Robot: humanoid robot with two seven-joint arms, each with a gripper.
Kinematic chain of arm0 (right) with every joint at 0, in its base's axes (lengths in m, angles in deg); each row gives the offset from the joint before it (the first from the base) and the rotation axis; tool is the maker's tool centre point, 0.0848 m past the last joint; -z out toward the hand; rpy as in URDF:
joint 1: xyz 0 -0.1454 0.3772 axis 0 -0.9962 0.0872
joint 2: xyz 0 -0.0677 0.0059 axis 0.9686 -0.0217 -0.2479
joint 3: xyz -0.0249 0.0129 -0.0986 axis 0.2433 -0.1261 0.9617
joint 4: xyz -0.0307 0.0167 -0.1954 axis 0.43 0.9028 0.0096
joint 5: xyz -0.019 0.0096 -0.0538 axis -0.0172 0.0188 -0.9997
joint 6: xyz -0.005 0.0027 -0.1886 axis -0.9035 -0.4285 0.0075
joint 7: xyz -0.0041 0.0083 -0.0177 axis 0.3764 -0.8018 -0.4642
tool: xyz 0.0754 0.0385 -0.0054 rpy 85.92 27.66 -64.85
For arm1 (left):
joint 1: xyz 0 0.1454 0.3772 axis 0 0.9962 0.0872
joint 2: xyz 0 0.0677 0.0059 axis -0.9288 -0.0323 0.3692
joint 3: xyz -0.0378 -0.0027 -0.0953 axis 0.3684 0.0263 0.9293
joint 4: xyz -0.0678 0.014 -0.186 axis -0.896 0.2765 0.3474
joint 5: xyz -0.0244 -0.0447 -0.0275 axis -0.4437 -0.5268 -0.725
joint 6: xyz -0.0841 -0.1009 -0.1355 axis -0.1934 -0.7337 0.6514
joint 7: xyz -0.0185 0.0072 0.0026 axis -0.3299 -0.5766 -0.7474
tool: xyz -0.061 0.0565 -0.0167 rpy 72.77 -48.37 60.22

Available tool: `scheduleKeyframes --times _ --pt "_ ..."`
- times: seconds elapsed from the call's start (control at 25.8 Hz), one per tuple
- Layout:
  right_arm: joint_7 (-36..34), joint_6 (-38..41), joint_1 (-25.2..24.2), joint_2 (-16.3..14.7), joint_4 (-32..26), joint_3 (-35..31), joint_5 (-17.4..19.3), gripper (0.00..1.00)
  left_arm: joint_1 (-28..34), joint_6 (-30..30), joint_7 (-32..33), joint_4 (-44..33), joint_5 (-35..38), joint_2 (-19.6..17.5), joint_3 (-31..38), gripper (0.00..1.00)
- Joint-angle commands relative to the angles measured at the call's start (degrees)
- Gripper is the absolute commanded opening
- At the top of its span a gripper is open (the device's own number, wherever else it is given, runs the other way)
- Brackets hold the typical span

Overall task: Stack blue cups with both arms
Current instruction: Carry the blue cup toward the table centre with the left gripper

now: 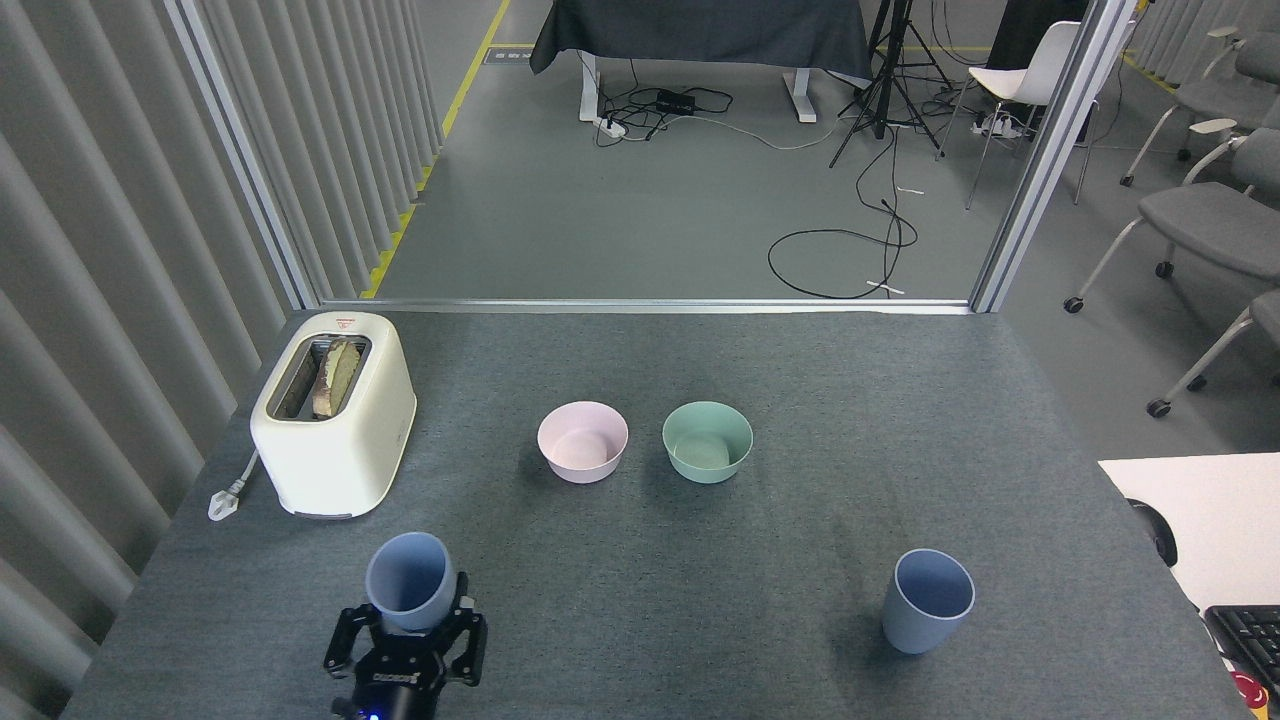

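Nearest to me, at about 7 o'clock on the table, my left gripper (408, 640) has its two fingers closed around the bottom half of one blue cup (409, 594). The cup stands straight up with its open mouth on top. I think it is light and stiff plastic, and smooth, so it could slip if I squeeze too softly. Holding it low on the narrow part looks right, because that leaves the rim free.

My right gripper is not in the picture, so I cannot say how its jaws are.

The second blue cup (927, 600) stands alone at about 4 o'clock, well apart from the first. I would take it by its side, below the rim.

Farther out, near the middle, sit a pink bowl (582, 442) and a green bowl (707, 441), side by side. At 10 o'clock is a toaster (333, 415) with bread in it.
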Motion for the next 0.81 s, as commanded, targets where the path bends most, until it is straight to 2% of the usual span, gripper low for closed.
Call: scheduleKeyframes --times 0.0,0.27,0.39,0.7,0.77 --pt "-0.06 0.0 -0.07 -0.09 0.0 0.0 -0.09 1.0 -2.88 -0.28 0.0 1.58 2.83 3.04 -8.33 0.55" --pt "-0.32 0.0 -0.25 -0.18 0.0 0.0 -0.09 1.0 -7.62 -0.28 0.0 11.95 3.88 9.54 -12.81 0.54" --pt "-0.32 0.0 -0.25 -0.18 0.0 0.0 -0.18 1.0 -8.77 0.07 0.0 14.85 4.76 10.07 -12.99 0.54" --pt "-0.32 0.0 -0.25 -0.18 0.0 0.44 -0.18 1.0 -8.5 0.34 0.0 16.61 6.7 10.16 -13.25 0.55" --pt "-0.32 0.0 -0.25 -0.27 0.0 0.44 -0.18 1.0 -8.5 0.42 0.0 16.61 6.61 10.25 -13.25 0.59"
